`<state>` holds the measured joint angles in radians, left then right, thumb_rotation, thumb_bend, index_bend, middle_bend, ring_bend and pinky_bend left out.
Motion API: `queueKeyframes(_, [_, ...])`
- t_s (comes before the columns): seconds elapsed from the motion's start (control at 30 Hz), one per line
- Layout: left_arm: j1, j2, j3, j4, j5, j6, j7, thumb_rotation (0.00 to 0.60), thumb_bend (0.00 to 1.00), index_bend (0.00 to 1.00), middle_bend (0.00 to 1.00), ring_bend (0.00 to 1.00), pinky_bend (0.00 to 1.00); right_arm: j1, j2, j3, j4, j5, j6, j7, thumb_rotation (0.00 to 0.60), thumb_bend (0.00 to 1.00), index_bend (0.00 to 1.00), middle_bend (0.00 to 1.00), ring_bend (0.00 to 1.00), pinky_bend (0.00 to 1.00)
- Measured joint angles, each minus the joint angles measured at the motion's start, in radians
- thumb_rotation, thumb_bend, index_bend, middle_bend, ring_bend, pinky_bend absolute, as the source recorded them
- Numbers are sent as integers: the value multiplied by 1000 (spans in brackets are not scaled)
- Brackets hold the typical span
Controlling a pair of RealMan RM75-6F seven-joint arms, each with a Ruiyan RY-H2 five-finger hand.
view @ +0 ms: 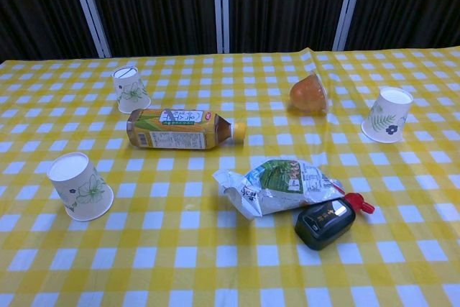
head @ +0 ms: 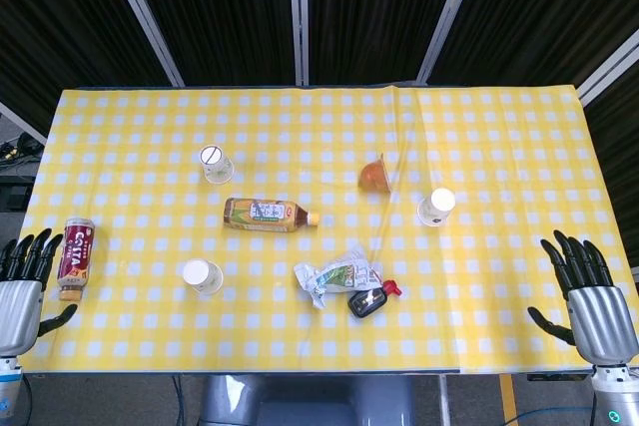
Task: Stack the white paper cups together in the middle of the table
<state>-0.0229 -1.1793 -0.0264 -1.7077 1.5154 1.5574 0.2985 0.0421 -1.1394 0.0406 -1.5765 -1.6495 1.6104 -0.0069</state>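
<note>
Paper cups (head: pixel 203 275) well apart from both hands (head: pixel 20 296).

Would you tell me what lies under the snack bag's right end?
The black bottle with a red cap lies against the snack bag, partly tucked beneath it. Whatever else is underneath is covered.

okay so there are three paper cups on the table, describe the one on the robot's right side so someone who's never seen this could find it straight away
Start at the yellow checked tablecloth and find the orange jelly cup right of centre. Just beyond it, toward the right hand, stands the paper cup. It is alone on that side, upside down, with a dark blue flower print; the other two cups sit on the left half.
</note>
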Motion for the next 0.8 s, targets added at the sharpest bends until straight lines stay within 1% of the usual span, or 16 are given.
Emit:
queueKeyframes(0.17, [1,3,0,-4,1,2,-7,600,38,0,0,0,0,0,-1,-1,1,1,-2,-4,600,53,23,0,0,0])
queueKeyframes(0.27, [2,3,1,-5,4,5,-8,600,38,0,0,0,0,0,-1,-1,1,2,-3,-2,600,52,41,0,0,0])
queueKeyframes(0.6, [3,13,4,-8,13,6,-30,600,39,0,0,0,0,13,-7,8,0,-4,-4,26,600,55,195,0,0,1])
queueKeyframes(0.8, [0,22,-7,-5,0,5,-53,600,38,0,0,0,0,51,-9,32,-19,11,-48,29,600,80,270,0,0,42])
